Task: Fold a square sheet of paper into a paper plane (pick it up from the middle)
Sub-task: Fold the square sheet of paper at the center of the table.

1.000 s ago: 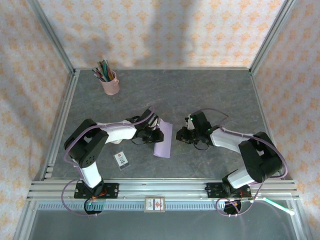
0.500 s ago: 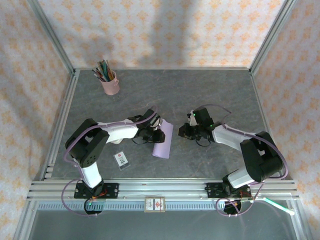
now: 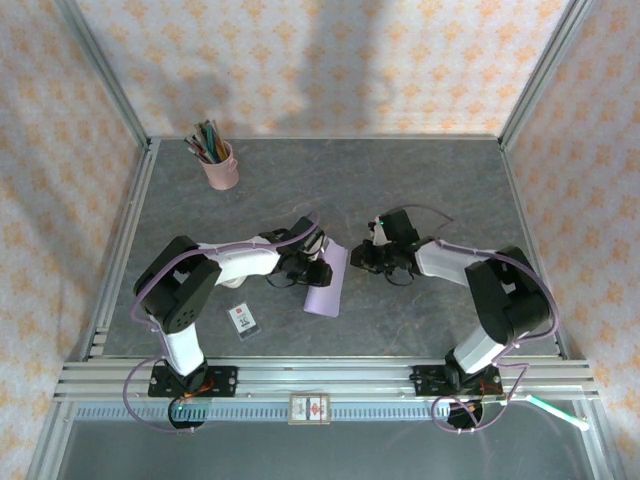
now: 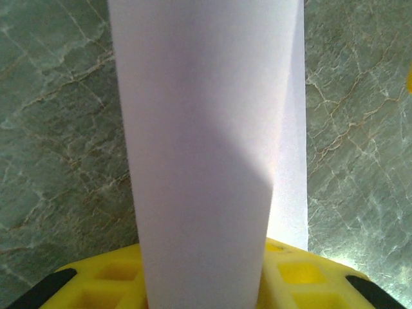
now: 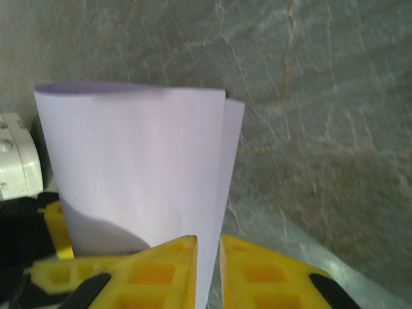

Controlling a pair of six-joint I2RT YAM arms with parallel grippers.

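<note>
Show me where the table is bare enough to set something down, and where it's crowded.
Bare: the far table from the pink cup to the right rail, and the near strip between the white card and the right arm. Crowded: the centre, where it meets the left arm at the lavender sheet.

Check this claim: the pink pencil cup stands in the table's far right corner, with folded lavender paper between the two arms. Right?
No. The top external view shows the pink pencil cup in the far left corner, not the right; the folded lavender paper is placed as stated.
</note>
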